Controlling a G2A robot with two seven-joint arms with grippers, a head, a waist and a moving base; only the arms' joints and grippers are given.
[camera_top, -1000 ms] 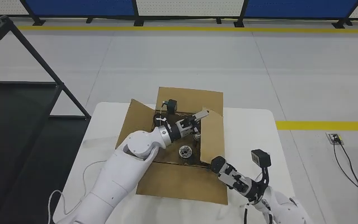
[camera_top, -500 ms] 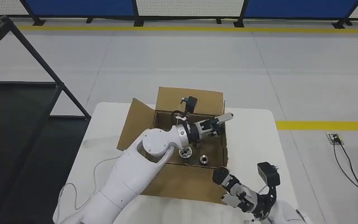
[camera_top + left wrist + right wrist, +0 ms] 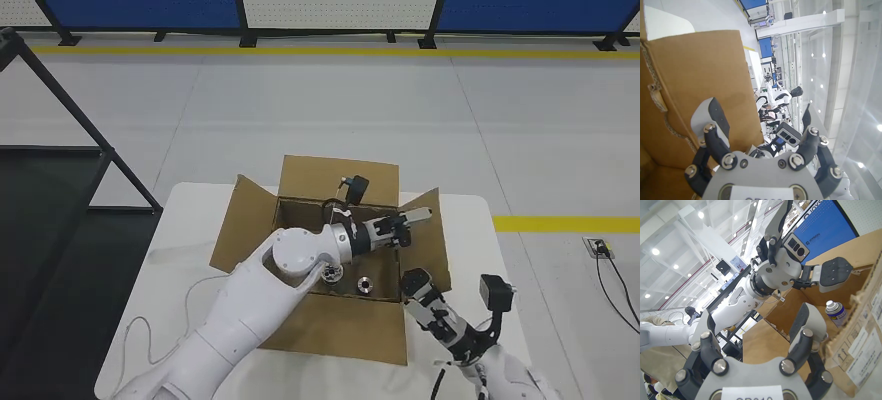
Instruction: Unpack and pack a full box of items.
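Flap at the right wall, contents not yet lifted

Unpacking is judged to be at its opening step. The box [image 3: 338, 170] is set on the white table [image 3: 190, 230] with its flaps spread. Three items are seen on its floor: a spray can [image 3: 835, 313], upright with its white cap uppermost, and two round metal pieces [image 3: 330, 272] near it.

The left gripper [image 3: 761, 119] is stretched across the box mouth to the right flap [image 3: 425, 240]. Its jaws are spread wide and nothing is held. One of its pads [image 3: 717, 113] is laid close against the flap's inner face, though contact cannot be confirmed. The flap is tilted outward, and its long axis is run along the right wall, front to back.

The right gripper [image 3: 757, 321] is placed just outside the near end of that same flap, its jaws likewise wide and empty.

The coming move is thought to turn on one relation. The can is stood below and inward of both grippers with its long axis vertical, so a descent from above is called for. The right gripper is judged the nearer, but cardboard is interposed on its side, whereas the left arm is stretched over the opening itself.
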